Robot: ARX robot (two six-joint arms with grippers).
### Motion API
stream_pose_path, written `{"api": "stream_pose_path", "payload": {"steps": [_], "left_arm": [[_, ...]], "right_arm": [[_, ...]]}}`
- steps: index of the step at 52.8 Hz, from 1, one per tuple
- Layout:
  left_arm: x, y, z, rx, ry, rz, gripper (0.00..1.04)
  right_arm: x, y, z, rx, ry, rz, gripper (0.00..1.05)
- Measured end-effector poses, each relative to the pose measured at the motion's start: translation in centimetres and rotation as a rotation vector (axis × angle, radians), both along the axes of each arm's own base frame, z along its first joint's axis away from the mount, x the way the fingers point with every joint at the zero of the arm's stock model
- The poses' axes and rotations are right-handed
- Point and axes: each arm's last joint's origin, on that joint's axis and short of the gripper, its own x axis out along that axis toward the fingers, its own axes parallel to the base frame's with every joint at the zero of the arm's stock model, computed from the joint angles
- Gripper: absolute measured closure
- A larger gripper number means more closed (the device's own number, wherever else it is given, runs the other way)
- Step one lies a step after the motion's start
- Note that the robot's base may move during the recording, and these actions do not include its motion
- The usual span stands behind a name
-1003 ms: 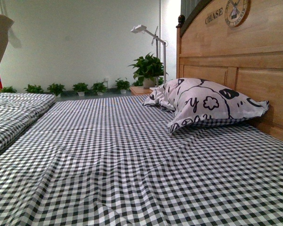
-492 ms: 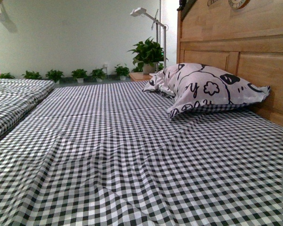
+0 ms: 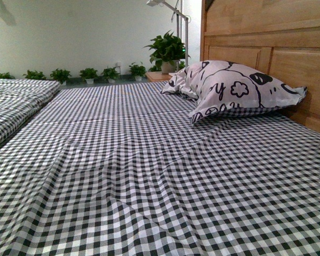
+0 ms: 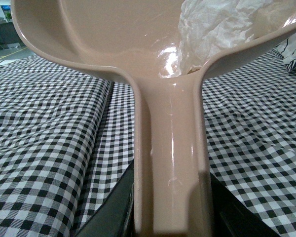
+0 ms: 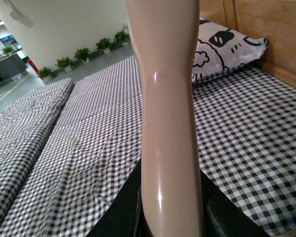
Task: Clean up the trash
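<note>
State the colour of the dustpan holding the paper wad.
Beige; the dustpan shows best in the left wrist view, white wad inside.

The bed [image 3: 149, 176] was covered by a rumpled black-and-white checked sheet [image 3: 122, 138]. A patterned black-and-white pillow [image 3: 234, 90] lay at the head end, against the wooden headboard [image 3: 277, 58]. A folded checked quilt [image 3: 13, 104] rested along the left edge

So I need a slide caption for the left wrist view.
Left jaws hold the beige dustpan by its handle above the checked bedsheet, the crumpled white trash resting in its scoop.
</note>
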Motion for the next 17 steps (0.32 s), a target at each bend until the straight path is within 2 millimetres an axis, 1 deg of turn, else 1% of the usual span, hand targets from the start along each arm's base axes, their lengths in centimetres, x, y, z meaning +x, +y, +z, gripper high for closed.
{"api": "stream_pose_path", "payload": {"steps": [17], "left_arm": [[0.0, 0.0, 0.0, 0.0, 0.0, 0.0, 0.79]], "right_arm": [[0.0, 0.0, 0.0, 0.0, 0.0, 0.0, 0.85]]}}
